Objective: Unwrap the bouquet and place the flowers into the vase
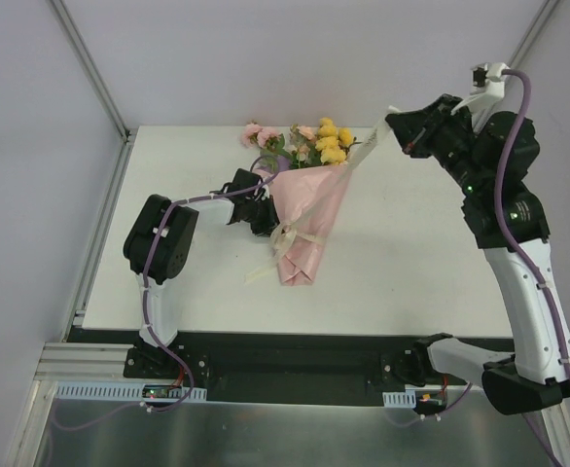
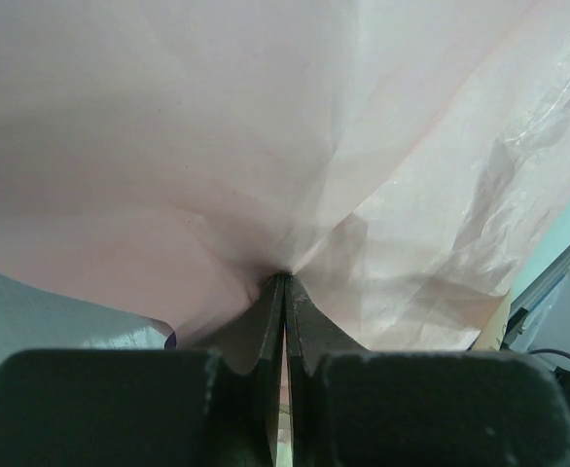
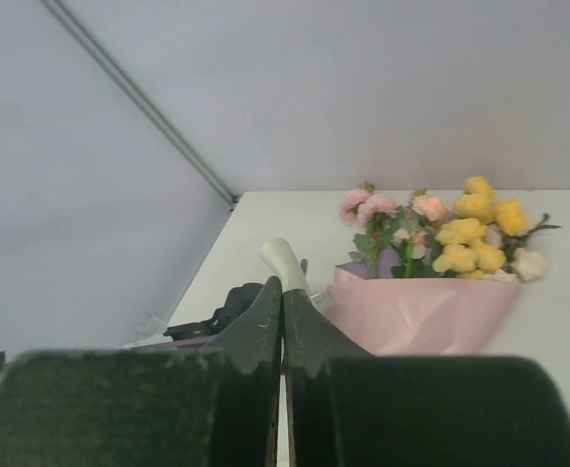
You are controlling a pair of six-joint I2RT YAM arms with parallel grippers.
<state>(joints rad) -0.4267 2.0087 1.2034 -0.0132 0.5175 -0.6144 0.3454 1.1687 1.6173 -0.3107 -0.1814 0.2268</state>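
- The white tabletop (image 1: pixel 411 253) sits between pale grey walls (image 1: pixel 32 195), with a metal corner rail (image 1: pixel 90 68) running up at the rear left.
- The right arm (image 1: pixel 504 195) rises tall from the near right edge and bends over the rear right corner. The left arm (image 1: pixel 159 243) lies low across the left side, and its wrist reaches in to the bouquet's left flank.
- The bouquet (image 1: pixel 309 209) lies in the middle of the tabletop between the two arms. Its narrow end points to the near edge and its open end to the rear wall.
- Its pink paper (image 2: pixel 266 126) fills almost all of the left wrist view and hides everything behind it.
- The flowers (image 1: pixel 329 141), pink, yellow and cream, stick out of the wrapper's rear end.
- A cream ribbon bow (image 1: pixel 290 238) is tied round the narrow part.
- The left fingers (image 2: pixel 270 311) are pressed together, pinching a fold of the pink paper.
- The right fingers (image 3: pixel 266 311) are pressed together on a pale strip (image 3: pixel 283 261) that leads toward the bouquet's upper right edge. Whether it is ribbon or wrapper edge cannot be told.
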